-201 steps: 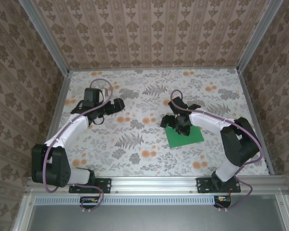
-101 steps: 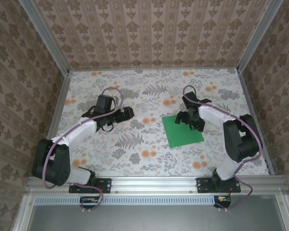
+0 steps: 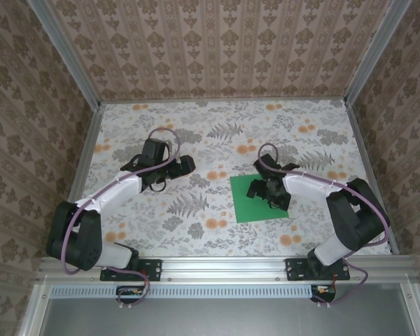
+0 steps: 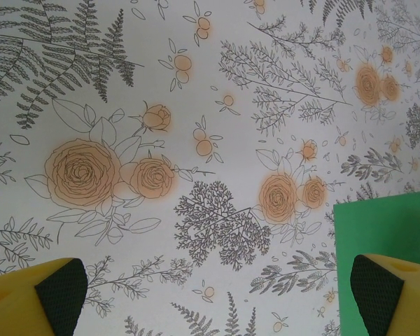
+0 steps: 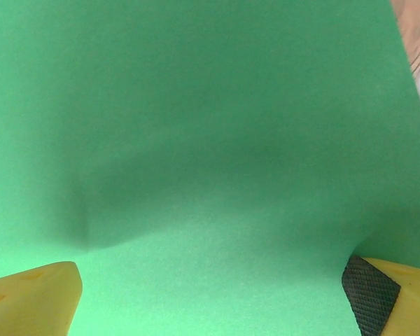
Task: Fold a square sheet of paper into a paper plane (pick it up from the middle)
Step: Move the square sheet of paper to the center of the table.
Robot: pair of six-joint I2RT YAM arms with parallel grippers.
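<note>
The square sheet of paper [image 3: 243, 208] is bright green and lies flat and unfolded on the floral cloth, right of centre. A paper plane is out of view. My right gripper [image 3: 265, 192] hovers low over the sheet's middle. Its yellow fingers [image 5: 33, 298] stand wide open with only green paper [image 5: 210, 140] between them. My left gripper [image 3: 184, 165] is open above bare cloth, a short way left of the sheet. In the left wrist view the paper's corner [image 4: 388, 227] lies just ahead of the right fingertip [image 4: 378, 290], and nothing sits between the left gripper's [image 4: 220, 301] fingers.
The floral grey-and-orange cloth [image 3: 196, 133] covers the table. Patterned walls with aluminium posts [image 3: 367, 49] close in the back and both sides. An aluminium rail [image 3: 217, 264] runs along the near edge by the arm bases.
My right gripper has moved from the sheet's far edge to over its middle, and the sheet has slid a little left. The left gripper moved right earlier, then held still.
</note>
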